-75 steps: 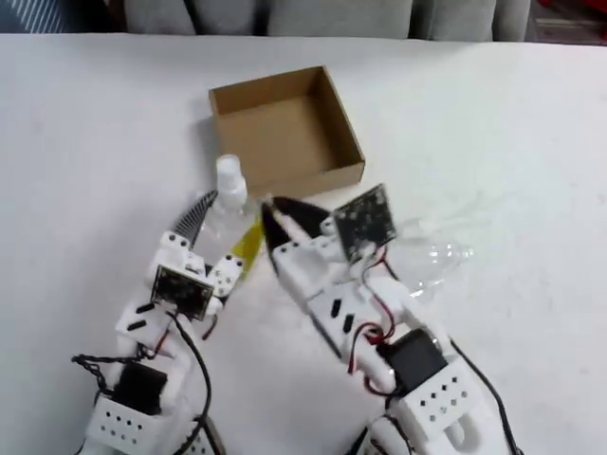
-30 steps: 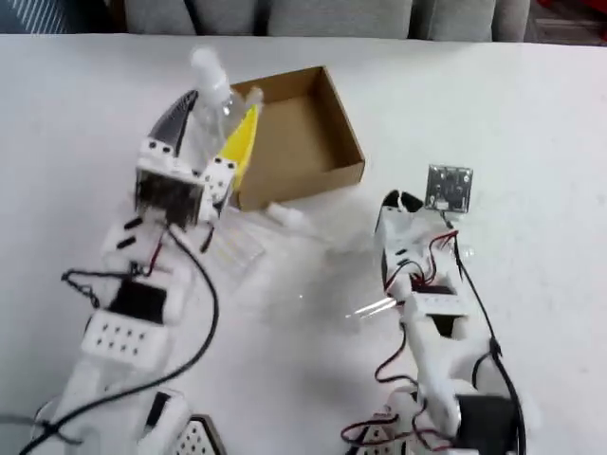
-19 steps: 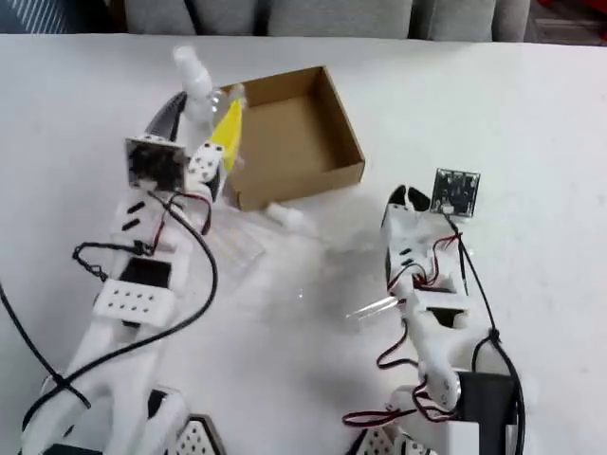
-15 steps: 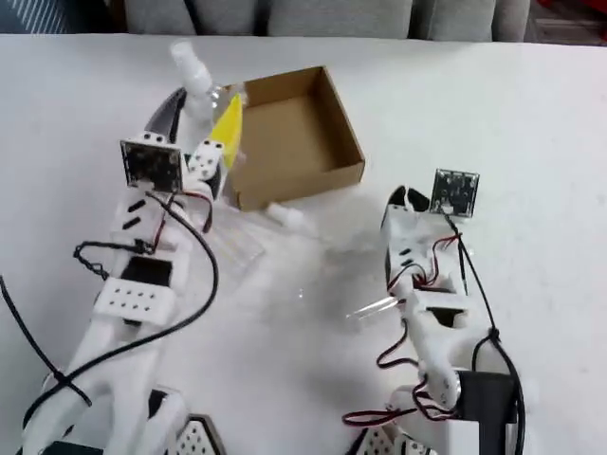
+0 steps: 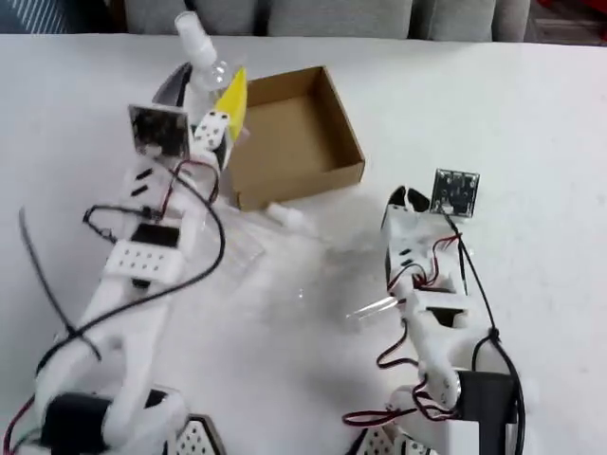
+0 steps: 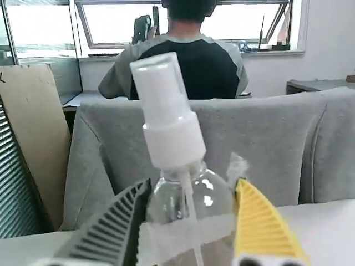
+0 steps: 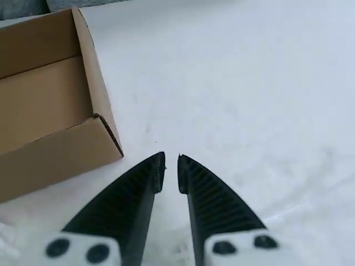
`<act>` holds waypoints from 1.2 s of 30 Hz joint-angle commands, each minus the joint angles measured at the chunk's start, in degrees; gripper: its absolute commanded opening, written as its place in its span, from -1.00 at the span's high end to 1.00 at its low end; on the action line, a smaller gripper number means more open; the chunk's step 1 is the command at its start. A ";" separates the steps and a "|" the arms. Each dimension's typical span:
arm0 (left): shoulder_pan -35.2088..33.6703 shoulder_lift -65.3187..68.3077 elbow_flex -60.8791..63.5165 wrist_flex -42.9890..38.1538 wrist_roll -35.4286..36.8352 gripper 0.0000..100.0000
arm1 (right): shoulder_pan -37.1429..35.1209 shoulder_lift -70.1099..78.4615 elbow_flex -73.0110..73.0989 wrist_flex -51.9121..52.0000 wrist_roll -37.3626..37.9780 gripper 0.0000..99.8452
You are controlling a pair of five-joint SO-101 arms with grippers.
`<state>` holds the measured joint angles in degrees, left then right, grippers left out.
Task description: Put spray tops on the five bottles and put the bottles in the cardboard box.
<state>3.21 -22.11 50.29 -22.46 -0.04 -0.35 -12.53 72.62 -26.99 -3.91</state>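
Note:
My left gripper (image 5: 207,83) is shut on a clear bottle (image 5: 211,74) with a white spray top (image 5: 193,34), held upright in the air at the left edge of the cardboard box (image 5: 302,186). In the left wrist view the bottle (image 6: 186,199) stands between the grey and yellow fingers (image 6: 260,227), with the spray top (image 6: 166,122) above them. My right gripper (image 5: 400,198) is shut and holds nothing, low over the table to the right of the box. Its black fingertips (image 7: 171,166) point past the box's near corner (image 7: 55,160).
A clear bottle (image 5: 237,243) with a white top (image 5: 284,215) lies on the table in front of the box. Another faint clear bottle (image 5: 372,305) lies beside the right arm. Grey chairs line the table's far edge.
My left gripper has lifted the bottle off the table and carried it back to the box's left edge. My right arm drew back to the right, then kept still.

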 commanded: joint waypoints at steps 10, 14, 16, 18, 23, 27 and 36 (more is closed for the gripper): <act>-1.10 29.23 -17.41 -15.38 0.35 0.96 | -1.71 0.04 -2.20 -1.27 0.26 0.97; -1.98 36.44 -22.68 -17.23 0.35 0.96 | -1.71 0.04 -2.29 -1.19 0.26 0.97; -2.42 40.31 -26.20 -17.23 0.35 0.96 | -1.71 0.04 -2.37 -1.19 0.26 0.97; -2.42 44.18 -29.71 -17.14 0.35 0.96 | -1.80 0.04 -2.37 -1.19 0.26 0.97; -2.15 50.59 -36.66 -15.38 0.35 0.96 | -3.56 0.13 -2.37 -1.19 0.26 0.97; -2.59 53.76 -41.49 -12.31 0.35 0.96 | -3.56 0.13 -2.37 -1.19 0.26 0.97; -2.95 60.79 -47.65 -10.29 0.35 0.96 | -3.56 0.13 -2.37 -1.19 0.26 0.97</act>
<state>1.19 38.29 7.56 -34.33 -0.04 -3.34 -12.53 72.62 -26.99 -3.91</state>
